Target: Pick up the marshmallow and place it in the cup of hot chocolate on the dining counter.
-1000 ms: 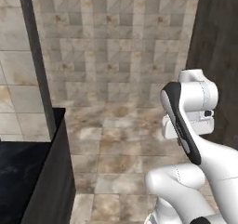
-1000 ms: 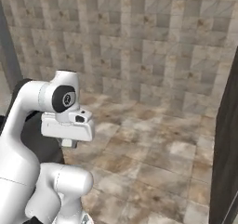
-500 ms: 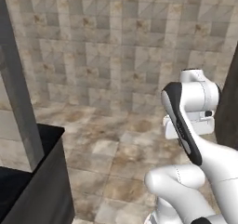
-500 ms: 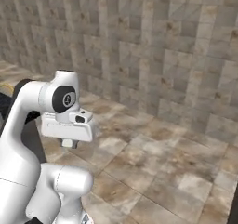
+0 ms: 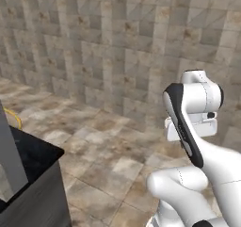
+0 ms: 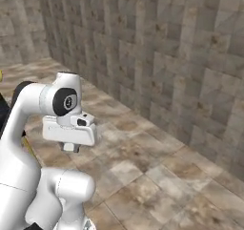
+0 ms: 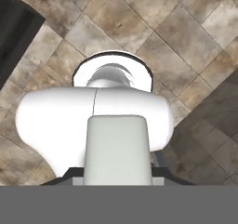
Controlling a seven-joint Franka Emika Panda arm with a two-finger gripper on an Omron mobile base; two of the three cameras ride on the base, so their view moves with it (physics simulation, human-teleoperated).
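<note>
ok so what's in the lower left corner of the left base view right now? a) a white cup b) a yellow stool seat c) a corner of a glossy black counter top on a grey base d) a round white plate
c, a corner of a glossy black counter top on a grey base sits there, above the brown tiled floor.

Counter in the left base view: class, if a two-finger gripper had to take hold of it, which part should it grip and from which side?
Probably the counter at its black top's edge near the corner, coming from the open floor to its right. The top is a flat slab, while the grey panel below is a broad wall with nothing to pinch. Whether the edge overhangs is unclear.
</note>
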